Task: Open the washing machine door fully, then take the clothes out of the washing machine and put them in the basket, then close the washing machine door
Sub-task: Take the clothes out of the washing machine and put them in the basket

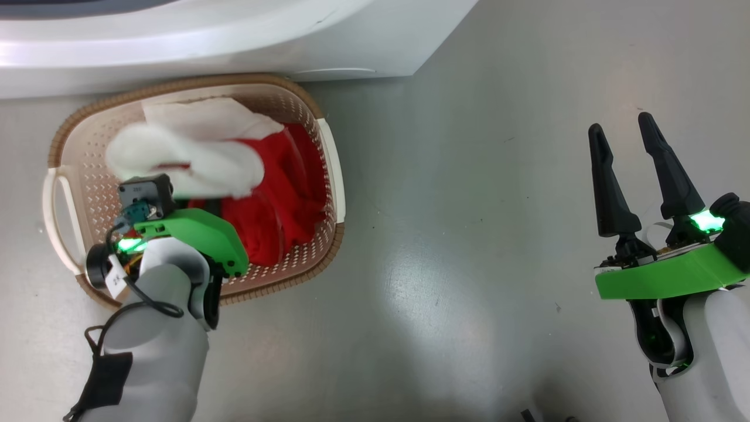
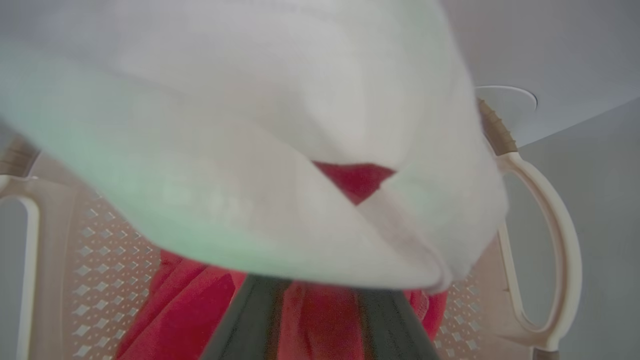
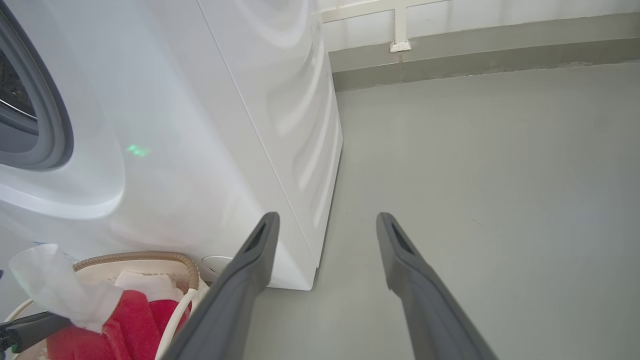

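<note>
The basket (image 1: 176, 85) stands on the floor against the washing machine (image 1: 176, 47), with the red and white clothes (image 1: 281, 193) piled inside. My left arm (image 1: 176, 275) reaches down into it. In the left wrist view my left gripper (image 2: 322, 297) has its two dark fingers a little apart over red cloth. A blurred white fold of the clothes (image 2: 250, 125) covers the tips, so any grip is hidden. My right gripper (image 1: 620, 124) hangs open and empty over bare floor at the right. The washing machine door is out of view.
In the right wrist view the washing machine's white side (image 3: 225, 125) and grey drum opening (image 3: 45, 115) are at the left, with the basket (image 3: 150, 257) below. Grey floor (image 3: 475, 175) runs to a wall skirting (image 3: 450, 55). The basket's side handle (image 2: 560, 240) sits near the washer's base.
</note>
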You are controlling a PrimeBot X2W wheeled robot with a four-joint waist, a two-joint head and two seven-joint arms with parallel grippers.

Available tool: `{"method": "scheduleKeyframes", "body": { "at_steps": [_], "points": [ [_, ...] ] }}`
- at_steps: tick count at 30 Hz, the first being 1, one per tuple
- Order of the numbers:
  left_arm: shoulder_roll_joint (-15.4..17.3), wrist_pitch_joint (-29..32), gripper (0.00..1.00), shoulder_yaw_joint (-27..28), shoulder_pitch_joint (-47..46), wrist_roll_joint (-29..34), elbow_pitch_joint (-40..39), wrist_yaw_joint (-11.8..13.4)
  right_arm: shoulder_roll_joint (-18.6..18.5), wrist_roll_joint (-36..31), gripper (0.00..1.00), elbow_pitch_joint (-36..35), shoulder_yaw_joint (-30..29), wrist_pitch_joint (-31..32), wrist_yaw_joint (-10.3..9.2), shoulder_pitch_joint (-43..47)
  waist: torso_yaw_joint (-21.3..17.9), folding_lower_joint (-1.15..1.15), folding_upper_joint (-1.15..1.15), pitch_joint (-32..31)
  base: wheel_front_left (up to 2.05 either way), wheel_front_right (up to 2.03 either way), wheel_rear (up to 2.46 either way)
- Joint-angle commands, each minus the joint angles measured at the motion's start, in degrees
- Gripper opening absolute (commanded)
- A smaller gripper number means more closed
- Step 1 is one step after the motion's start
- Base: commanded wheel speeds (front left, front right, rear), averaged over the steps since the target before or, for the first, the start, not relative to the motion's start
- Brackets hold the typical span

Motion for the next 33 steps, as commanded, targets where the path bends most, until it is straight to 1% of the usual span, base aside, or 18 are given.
{"method": "scheduleKeyframes", "body": {
  "at_steps": [1,2,8,18,22,33],
  "points": [
    [1.8,-0.1,0.98,1.3,1.3,-0.3,-1.0,0.1,0.1,0.0,1.00,-1.0,1.0,-0.4,0.01,0.8,0.0,0.00,0.00,-0.2,0.00,0.00,0.00],
    [1.8,-0.1,1.00,1.4,1.5,-0.2,-1.2,0.1,0.2,0.0,1.00,-0.9,1.0,-0.4,0.01,0.8,0.0,0.00,0.00,-0.4,0.00,0.00,0.00],
    [1.8,-0.1,1.00,2.2,3.3,-0.2,-2.1,0.1,0.3,-0.1,1.00,-0.5,1.1,-0.4,0.01,1.1,0.1,0.00,0.00,-2.2,0.00,0.00,0.00],
    [1.8,-0.1,1.00,4.7,8.6,0.5,-7.7,-0.6,0.3,-0.3,1.00,0.6,1.4,-0.4,0.01,2.5,0.5,0.00,0.00,-7.1,0.00,0.00,0.00],
    [1.8,-0.1,1.00,5.9,11.0,1.1,-11.3,-1.9,0.4,-0.5,1.00,1.1,1.4,-0.4,0.01,3.2,0.7,0.00,0.00,-9.6,0.00,0.00,0.00],
    [1.8,-0.1,1.00,9.3,18.9,4.3,-20.6,-3.3,0.8,-0.8,1.00,2.7,1.7,-0.4,0.01,5.7,0.9,0.00,0.00,-17.0,0.00,0.00,0.00]
  ]
}}
